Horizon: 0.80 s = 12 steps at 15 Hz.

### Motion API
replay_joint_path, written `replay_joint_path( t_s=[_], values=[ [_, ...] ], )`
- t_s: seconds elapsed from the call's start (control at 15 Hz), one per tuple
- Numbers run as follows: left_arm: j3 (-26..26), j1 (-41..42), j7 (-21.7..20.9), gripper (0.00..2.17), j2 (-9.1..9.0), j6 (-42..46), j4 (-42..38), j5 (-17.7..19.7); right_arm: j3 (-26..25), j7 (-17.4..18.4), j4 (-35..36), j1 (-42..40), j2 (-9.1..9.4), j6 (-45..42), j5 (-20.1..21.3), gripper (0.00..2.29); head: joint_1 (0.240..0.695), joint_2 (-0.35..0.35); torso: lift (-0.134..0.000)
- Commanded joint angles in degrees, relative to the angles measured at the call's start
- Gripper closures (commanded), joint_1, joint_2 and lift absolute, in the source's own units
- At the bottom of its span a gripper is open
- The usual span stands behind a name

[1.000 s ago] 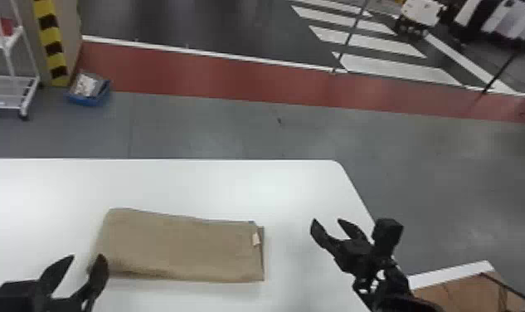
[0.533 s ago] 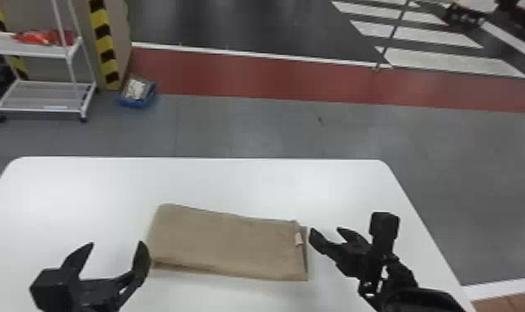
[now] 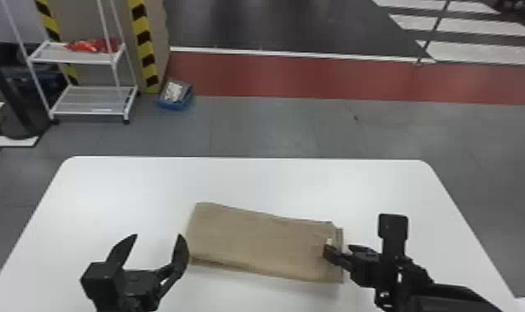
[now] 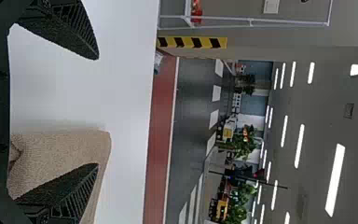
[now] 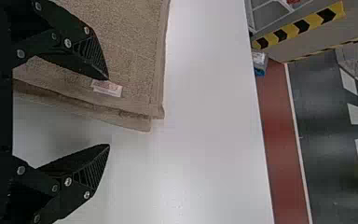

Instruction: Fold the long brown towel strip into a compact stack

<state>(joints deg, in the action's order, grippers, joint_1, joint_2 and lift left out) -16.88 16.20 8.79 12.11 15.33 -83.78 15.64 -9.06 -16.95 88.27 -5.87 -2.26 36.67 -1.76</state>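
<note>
The brown towel [image 3: 261, 244] lies near the middle of the white table [image 3: 249, 178], flattened into a long layered strip running from side to side. I judge the next step to be taking hold of the ends, then folding them inward. My right gripper [image 3: 340, 249] is spread wide about the strip's right end, one finger above the cloth and the other beyond its edge. My left gripper [image 3: 157, 237] is wide as well, at the left end, with one finger over the cloth and one over bare table. Neither holds anything; whether any finger touches the fabric, I can't tell.

To do this well, I want to go low enough for the outer fingers to slip under every layer, then close gently. If I pinch too high, I could drag off the top ply alone. I'd lift just clear of the table, carry the end over level, and lay it down with its long edges matched.

The head view gives me the whole outline and both ends, so I'd steer the fold's line by it. The right wrist view gives me finer detail: a small white label [image 5: 106, 87] near one finger, and the layers' edges staggered at the corner. The left wrist view shows a rounded fold bulging beside the finger, with a crease tucked close by.
</note>
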Motion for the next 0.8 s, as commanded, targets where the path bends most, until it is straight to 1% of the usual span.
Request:
replay_joint_path(
  t_s=[0.0,0.2,0.33,0.47,0.53,0.6,0.73],
  values=[
    [-0.35,0.06,0.0,0.07,0.01,1.41,0.28,0.0,0.09,0.25,1.12,-0.02,-0.02,3.01,0.0,0.44,0.695,-0.1,0.0],
    [-0.79,0.33,0.0,0.08,0.1,2.64,0.72,0.0,0.18,0.25,1.91,-0.37,-0.02,4.6,-0.44,0.44,0.695,-0.102,0.0],
    [-1.4,0.41,0.18,0.08,0.28,3.69,0.9,0.0,0.79,-0.1,1.91,-0.37,-0.02,4.77,-0.71,0.57,0.695,-0.103,0.0],
    [-1.49,0.85,0.18,0.08,0.28,4.4,0.9,0.0,1.32,-0.36,1.99,-0.11,-0.02,4.77,-0.71,0.63,0.695,-0.1,0.0],
    [-1.58,1.03,0.18,0.08,0.37,4.4,0.9,0.0,1.5,-0.45,1.91,0.07,-0.02,5.3,-0.79,0.95,0.695,-0.097,0.0],
    [-1.58,1.21,0.18,0.08,0.45,4.4,0.9,0.0,1.41,-0.54,1.91,0.16,-0.02,5.65,-1.06,1.17,0.695,-0.095,0.0],
    [-1.58,1.73,0.18,0.09,0.63,4.92,0.72,-0.08,1.32,-0.98,1.91,0.51,-0.11,6.35,-1.58,1.18,0.695,-0.087,0.0]
  ],
)
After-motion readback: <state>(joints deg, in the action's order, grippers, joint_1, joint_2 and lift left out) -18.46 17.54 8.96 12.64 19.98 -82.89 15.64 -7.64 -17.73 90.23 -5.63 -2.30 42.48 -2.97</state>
